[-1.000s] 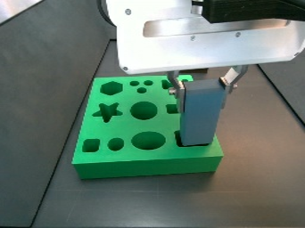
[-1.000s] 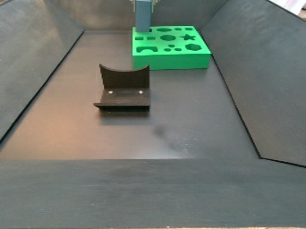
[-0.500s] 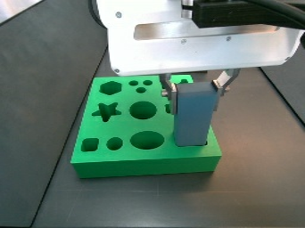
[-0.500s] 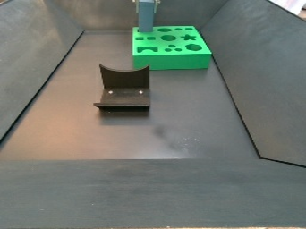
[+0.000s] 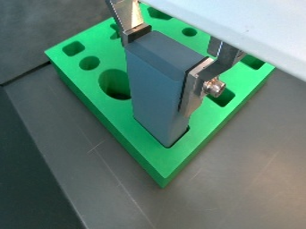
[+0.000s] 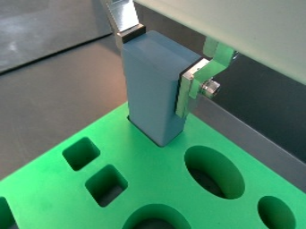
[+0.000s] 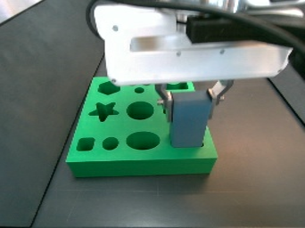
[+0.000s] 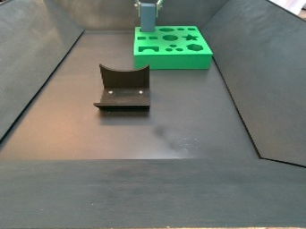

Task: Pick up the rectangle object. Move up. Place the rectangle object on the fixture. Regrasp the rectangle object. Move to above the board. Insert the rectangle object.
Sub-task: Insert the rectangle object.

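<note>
My gripper (image 5: 167,55) is shut on the rectangle object (image 5: 159,89), a blue-grey block held upright between the silver fingers (image 5: 199,82). The block's lower end stands in a cutout near the corner of the green board (image 5: 180,159). The same shows in the wrist view (image 6: 153,85) over the board (image 6: 156,183). In a side view the block (image 7: 187,118) stands at the board's right edge (image 7: 143,165) under the gripper (image 7: 191,93). In a side view the block (image 8: 147,15) rises from the board (image 8: 174,46). The dark fixture (image 8: 122,88) stands apart on the floor.
The board has star, hexagon, round and square cutouts (image 7: 141,110). Sloping dark walls (image 8: 36,80) enclose the floor (image 8: 167,125).
The gripper and block have shifted slightly left and lower over the board's right edge; the block's lower end now sits deeper at the cutout.
</note>
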